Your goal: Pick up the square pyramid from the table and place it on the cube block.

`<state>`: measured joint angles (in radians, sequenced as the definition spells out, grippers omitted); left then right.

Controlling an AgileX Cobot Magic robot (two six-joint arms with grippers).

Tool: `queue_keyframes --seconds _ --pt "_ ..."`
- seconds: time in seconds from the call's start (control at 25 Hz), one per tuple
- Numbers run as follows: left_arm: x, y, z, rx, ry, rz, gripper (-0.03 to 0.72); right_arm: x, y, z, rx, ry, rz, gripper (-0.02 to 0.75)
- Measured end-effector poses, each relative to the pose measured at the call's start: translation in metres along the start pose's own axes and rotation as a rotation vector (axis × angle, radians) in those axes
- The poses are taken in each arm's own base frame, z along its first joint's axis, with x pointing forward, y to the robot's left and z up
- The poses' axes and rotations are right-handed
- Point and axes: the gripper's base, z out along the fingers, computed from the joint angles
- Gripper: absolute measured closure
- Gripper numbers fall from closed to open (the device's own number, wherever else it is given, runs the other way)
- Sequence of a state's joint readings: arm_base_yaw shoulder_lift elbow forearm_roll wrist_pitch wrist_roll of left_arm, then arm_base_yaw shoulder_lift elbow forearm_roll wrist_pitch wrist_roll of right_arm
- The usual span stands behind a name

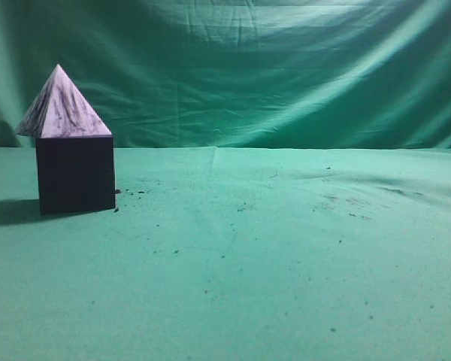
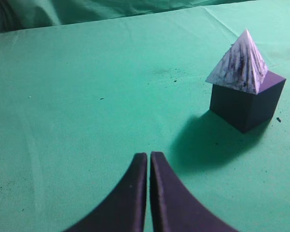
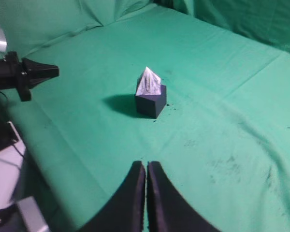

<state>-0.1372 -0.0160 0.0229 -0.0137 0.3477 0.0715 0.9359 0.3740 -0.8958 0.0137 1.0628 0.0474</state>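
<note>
The pale lilac-white square pyramid (image 1: 62, 107) with dark streaks stands upright on top of the dark cube block (image 1: 76, 174) at the left of the green table (image 1: 270, 256). The pyramid (image 2: 240, 65) on the cube (image 2: 249, 102) shows at the right of the left wrist view, and small in the right wrist view, pyramid (image 3: 148, 81) on cube (image 3: 152, 103). My left gripper (image 2: 149, 155) is shut and empty, well back from the cube. My right gripper (image 3: 146, 165) is shut and empty, far from the cube. Neither gripper shows in the exterior view.
A draped green backdrop cloth (image 1: 270, 68) hangs behind the table. The left arm's black gripper (image 3: 36, 72) juts in at the left of the right wrist view, past the table's edge. Small dark specks lie scattered on the cloth.
</note>
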Motion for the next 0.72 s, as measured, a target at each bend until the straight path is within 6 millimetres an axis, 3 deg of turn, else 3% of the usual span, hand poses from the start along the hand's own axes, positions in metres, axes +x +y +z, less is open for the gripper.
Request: queue_keyframes --seconds 0.16,0.52,0.72 --pt "0.000 0.000 0.000 0.000 0.000 0.000 0.688 0.012 -0.005 0.015 0.083 -0.077 -0.053 0.738" --pt "0.000 0.000 0.000 0.000 0.000 0.000 0.688 0.088 -0.024 0.048 0.515 -0.323 0.045 0.738" --pt "0.000 0.000 0.000 0.000 0.000 0.000 0.688 0.120 -0.034 0.065 0.663 -0.330 0.086 0.738"
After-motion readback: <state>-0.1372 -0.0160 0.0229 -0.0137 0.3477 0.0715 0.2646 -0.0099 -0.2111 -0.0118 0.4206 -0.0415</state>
